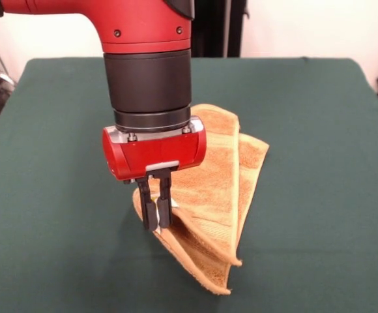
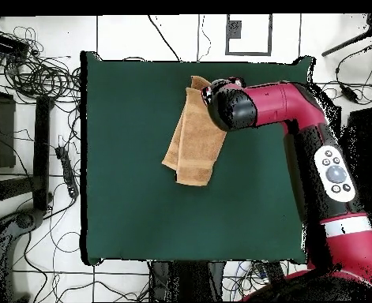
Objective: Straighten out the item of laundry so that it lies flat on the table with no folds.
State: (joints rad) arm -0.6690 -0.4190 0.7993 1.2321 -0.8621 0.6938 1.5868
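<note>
The orange-tan towel [image 1: 212,189] lies folded over itself in several layers on the green table [image 1: 58,248], with paler bands along its edges. My gripper [image 1: 156,212] points down at a slant at the towel's left edge. Its two black fingers stand close together and pinch the cloth there. A bit of white, perhaps the tag, shows beside the fingers. In the overhead view the towel [image 2: 195,138] is a long folded strip near the table's [image 2: 141,197] top edge. There the arm's wrist [image 2: 232,106] covers the gripper and the towel's upper right corner.
The red and black arm [image 2: 315,150] reaches in over the table's right side in the overhead view. Cables and equipment [image 2: 31,118] lie on the floor beyond the left edge. The green felt spreads wide round the towel.
</note>
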